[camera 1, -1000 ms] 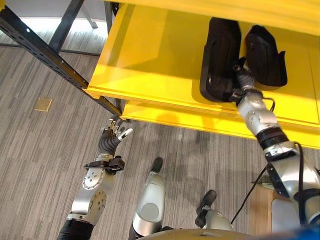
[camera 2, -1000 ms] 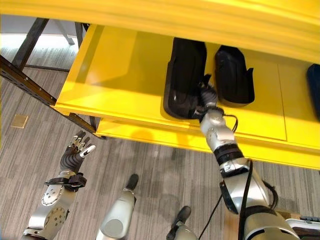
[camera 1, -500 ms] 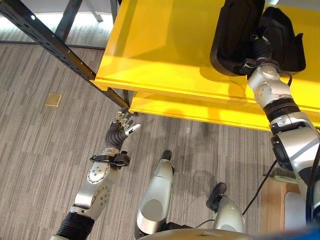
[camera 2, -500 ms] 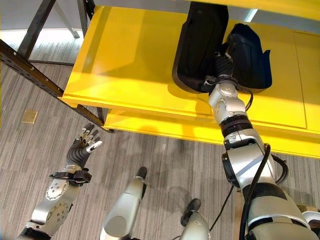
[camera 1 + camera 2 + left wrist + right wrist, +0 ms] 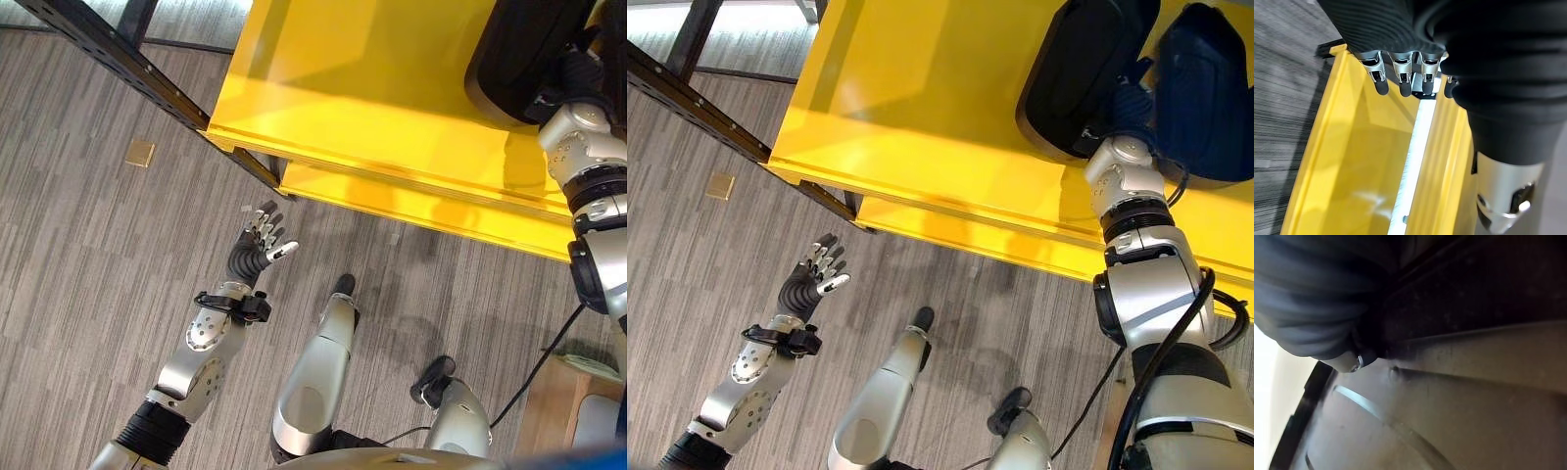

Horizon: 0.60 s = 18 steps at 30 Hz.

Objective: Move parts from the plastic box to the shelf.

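Right hand [image 5: 1129, 108], reaching up at about 1 o'clock in the head views, lay against the near end of a black part [image 5: 1080, 73] on the yellow shelf [image 5: 921, 108]; its fingers were hidden against the part, so whether they gripped it could not be told. That part was a long, dark, moulded shell with a rounded end, lying flat on the shelf top close to the front edge, and its wrist view showed a dull, speckled black surface with raised ridges. Just beside it, toward 2 o'clock, lay a second black part [image 5: 1205, 93] of similar shape. Below the shelf top ran a lower yellow lip. Left hand [image 5: 259, 247] hung at about 8 o'clock over the floor, fingers straight and spread, holding nothing. Grey striped floor [image 5: 88, 255] stretched beneath, with a small tan square [image 5: 140, 153] at 10 o'clock and a dark perforated steel upright [image 5: 118, 61] slanting across 11 o'clock.
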{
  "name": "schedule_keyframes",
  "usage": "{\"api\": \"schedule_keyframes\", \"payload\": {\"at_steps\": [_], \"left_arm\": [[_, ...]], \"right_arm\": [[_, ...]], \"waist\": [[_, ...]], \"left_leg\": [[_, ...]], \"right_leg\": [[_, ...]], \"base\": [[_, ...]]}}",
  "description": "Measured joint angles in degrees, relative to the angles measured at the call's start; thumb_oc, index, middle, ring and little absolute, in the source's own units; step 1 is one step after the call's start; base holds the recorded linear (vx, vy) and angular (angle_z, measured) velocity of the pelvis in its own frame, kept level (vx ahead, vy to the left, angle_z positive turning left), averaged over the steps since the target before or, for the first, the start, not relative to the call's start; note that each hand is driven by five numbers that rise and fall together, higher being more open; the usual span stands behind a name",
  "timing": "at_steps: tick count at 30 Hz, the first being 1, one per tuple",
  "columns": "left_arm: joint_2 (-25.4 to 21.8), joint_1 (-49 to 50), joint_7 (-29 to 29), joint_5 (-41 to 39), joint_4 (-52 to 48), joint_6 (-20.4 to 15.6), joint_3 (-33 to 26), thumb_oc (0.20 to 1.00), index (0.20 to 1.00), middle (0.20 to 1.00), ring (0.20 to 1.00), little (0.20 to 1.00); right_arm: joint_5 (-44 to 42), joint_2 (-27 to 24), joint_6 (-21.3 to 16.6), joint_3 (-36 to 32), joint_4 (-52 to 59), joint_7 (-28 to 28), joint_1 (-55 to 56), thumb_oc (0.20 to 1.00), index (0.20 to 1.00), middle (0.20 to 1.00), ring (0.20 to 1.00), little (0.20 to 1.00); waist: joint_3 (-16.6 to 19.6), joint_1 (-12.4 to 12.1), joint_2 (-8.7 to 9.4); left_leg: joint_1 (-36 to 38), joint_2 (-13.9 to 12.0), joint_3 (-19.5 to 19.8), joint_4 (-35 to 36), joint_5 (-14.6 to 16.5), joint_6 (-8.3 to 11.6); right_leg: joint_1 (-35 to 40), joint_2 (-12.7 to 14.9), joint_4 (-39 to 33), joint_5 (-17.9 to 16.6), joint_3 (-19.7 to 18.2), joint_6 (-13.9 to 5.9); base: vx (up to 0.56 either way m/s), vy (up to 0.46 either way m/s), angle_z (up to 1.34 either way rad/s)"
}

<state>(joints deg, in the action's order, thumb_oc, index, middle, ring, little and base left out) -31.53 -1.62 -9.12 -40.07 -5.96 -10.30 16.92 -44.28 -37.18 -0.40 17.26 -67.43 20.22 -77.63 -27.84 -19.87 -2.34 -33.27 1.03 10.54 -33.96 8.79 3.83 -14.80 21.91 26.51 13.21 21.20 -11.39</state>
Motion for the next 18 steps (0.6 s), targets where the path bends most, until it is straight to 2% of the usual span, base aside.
{"api": "schedule_keyframes", "payload": {"at_steps": [11,18], "left_arm": [[0.1,-0.1,-0.2,-1.5,0.0,-0.3,0.0,1.000,1.000,1.000,1.000,1.000],[1.8,-0.2,-1.0,-1.8,0.0,-0.7,0.0,1.000,1.000,1.000,1.000,1.000]], "right_arm": [[5.2,-1.3,1.1,5.9,-4.6,-2.4,-3.7,0.200,0.200,0.200,0.200,0.200],[7.5,-1.2,1.1,8.3,-5.7,-3.7,-3.8,0.200,0.200,0.200,0.200,0.200]], "waist": [[0.2,0.1,0.09],[0.2,0.3,0.11]], "left_leg": [[-1.8,0.4,-0.3,1.5,-0.9,-1.34],[-1.7,0.4,-0.4,1.5,-0.9,-1.41]], "right_leg": [[-0.9,-0.2,-3.1,-2.6,0.3,-0.69],[-0.8,-0.3,-3.5,-2.9,0.2,-0.86]], "base": [[0.04,0.003,0.01],[0.00,0.000,0.00]]}}
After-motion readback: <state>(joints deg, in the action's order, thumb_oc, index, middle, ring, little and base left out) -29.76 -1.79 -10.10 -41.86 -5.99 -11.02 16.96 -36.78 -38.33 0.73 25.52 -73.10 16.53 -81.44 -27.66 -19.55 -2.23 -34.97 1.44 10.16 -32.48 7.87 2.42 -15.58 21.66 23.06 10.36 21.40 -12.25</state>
